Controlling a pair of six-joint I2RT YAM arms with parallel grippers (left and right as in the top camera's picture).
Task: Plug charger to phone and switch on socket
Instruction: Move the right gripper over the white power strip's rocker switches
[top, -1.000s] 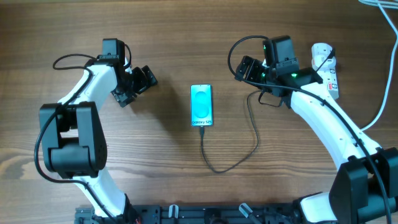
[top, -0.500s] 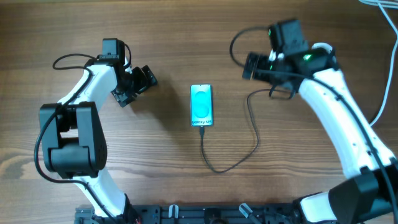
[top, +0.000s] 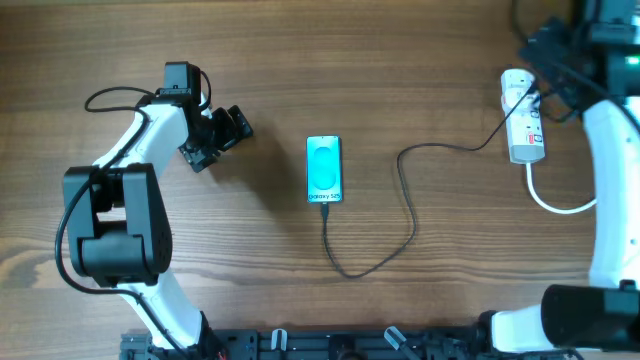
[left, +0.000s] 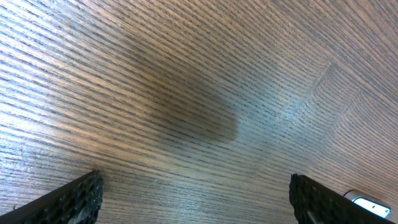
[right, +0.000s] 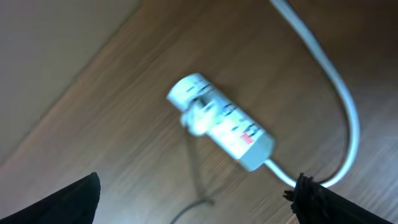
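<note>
The phone (top: 324, 169) lies flat mid-table, teal screen lit, white strip toward the front. The charger cable (top: 408, 205) leaves that end, loops forward and right, then runs up to the white socket (top: 525, 125) at the far right. Its connector meets the phone's front edge. My right gripper (top: 542, 44) is open and empty, above and beyond the socket. In the right wrist view the socket (right: 221, 124) is blurred, between the spread fingers (right: 199, 199). My left gripper (top: 216, 134) is open and empty, left of the phone. A phone corner (left: 370, 205) shows in the left wrist view.
The socket's thick white cord (top: 560, 207) curves from its near end off to the right, and shows in the right wrist view (right: 339, 87). The table's far edge is close beyond the socket in that view (right: 68, 74).
My right arm swung from the table's middle to the far right and upward, uncovering the socket. The cable's far end now stretches right to the socket. Left arm and phone are still.
</note>
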